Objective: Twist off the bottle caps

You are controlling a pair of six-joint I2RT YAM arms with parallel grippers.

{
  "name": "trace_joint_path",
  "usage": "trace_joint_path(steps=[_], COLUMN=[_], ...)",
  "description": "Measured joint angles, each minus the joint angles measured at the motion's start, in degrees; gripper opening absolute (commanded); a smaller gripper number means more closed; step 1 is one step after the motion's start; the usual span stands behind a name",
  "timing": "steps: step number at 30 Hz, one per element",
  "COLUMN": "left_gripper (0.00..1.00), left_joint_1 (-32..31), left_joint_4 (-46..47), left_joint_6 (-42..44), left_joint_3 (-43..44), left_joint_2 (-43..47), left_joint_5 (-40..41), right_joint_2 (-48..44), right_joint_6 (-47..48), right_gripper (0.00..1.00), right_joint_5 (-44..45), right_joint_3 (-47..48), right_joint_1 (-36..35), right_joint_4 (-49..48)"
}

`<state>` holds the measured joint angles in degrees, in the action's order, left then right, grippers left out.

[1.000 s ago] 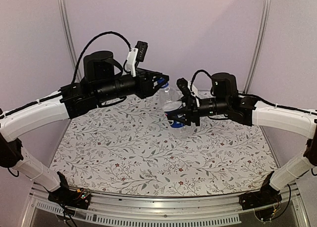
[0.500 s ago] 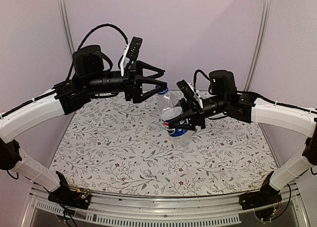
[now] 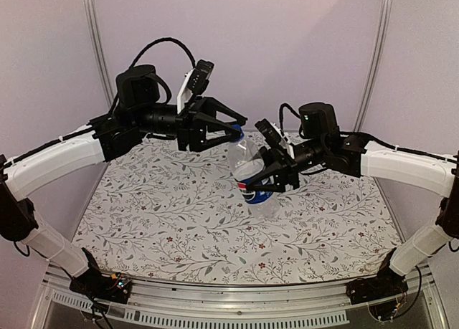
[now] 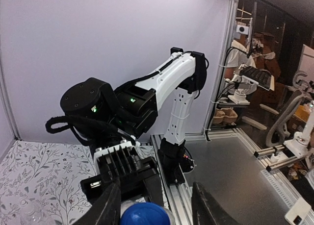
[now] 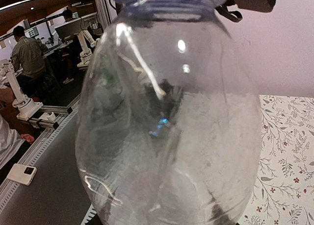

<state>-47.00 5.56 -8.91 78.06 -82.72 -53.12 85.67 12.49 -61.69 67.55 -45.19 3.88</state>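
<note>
Blue bottle cap (image 3: pixel 237 134) is sitting on the neck of the Pepsi bottle (image 3: pixel 245 157), which is being held tilted over the middle of the floral tablecloth (image 3: pixel 179 221). Reading from the near edge: the left arm base (image 3: pixel 100 282) and the right arm base (image 3: pixel 373 289) are sitting on the aluminium rail (image 3: pixel 237 311), and beyond them the tablecloth is lying flat. Above its centre the right gripper (image 3: pixel 262 180) is pinching the bottle across its body at the blue label, one finger on each side. The bottle's base is pointing down toward the cloth and its neck is leaning up and to the left. In the right wrist view the clear bottle wall is filling the middle of the frame. Further back, at the bottle's top, the left gripper (image 3: pixel 235 128) is reaching in from the left with its jaws spread, one finger on either side of the cap. In the left wrist view a gap is showing between the cap and the finger at right; whether the other finger is touching the cap cannot be told. Behind everything the plain lilac back wall (image 3: pixel 287 42) is closing off the scene.
</note>
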Motion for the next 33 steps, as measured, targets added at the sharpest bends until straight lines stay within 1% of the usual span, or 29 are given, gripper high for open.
trace_joint_path(steps=[4, 15, 20, 24, 27, 29, 31, 33], left_gripper=[0.43, 0.19, 0.10, 0.06, 0.06, 0.08, 0.14, 0.19], left_joint_1=[0.2, 0.5, 0.7, 0.7, -0.8, -2.4, -4.1, -5.3], left_joint_4=[0.5, 1.0, 0.9, -0.1, -1.3, -2.1, -3.1, -4.2], left_joint_6=[-0.4, -0.7, -0.7, -2.9, -6.0, -7.9, -10.3, -12.6], left_joint_3=[0.0, 0.0, -0.8, -2.3, -3.3, -3.7, -3.8, -3.6], left_joint_2=[-0.5, -0.7, -0.3, 1.4, 2.9, 3.6, 4.1, 4.2], left_joint_5=[-0.8, -0.2, 3.1, 11.5, 22.7, 30.0, 37.7, 43.8], right_joint_2=[0.0, 0.0, 0.0, -0.2, -0.4, -0.5, -0.5, -0.5], right_joint_6=[0.2, 0.4, 0.3, -0.1, -0.9, -1.2, -1.2, -1.4], right_gripper=[0.43, 0.43, 0.43, 0.43, 0.43, 0.43, 0.43, 0.43], right_joint_5=[-0.2, 0.2, 5.8, 12.6, 18.9, 21.6, 24.3, 26.6], right_joint_3=[0.0, 0.0, 0.0, 0.5, 0.8, 1.0, 1.4, 1.5], right_joint_1=[0.0, -0.1, 0.0, -0.1, -0.1, -0.2, -0.3, -0.5], right_joint_4=[0.0, 0.0, 0.2, 0.5, 0.5, 0.7, 1.1, 1.3])
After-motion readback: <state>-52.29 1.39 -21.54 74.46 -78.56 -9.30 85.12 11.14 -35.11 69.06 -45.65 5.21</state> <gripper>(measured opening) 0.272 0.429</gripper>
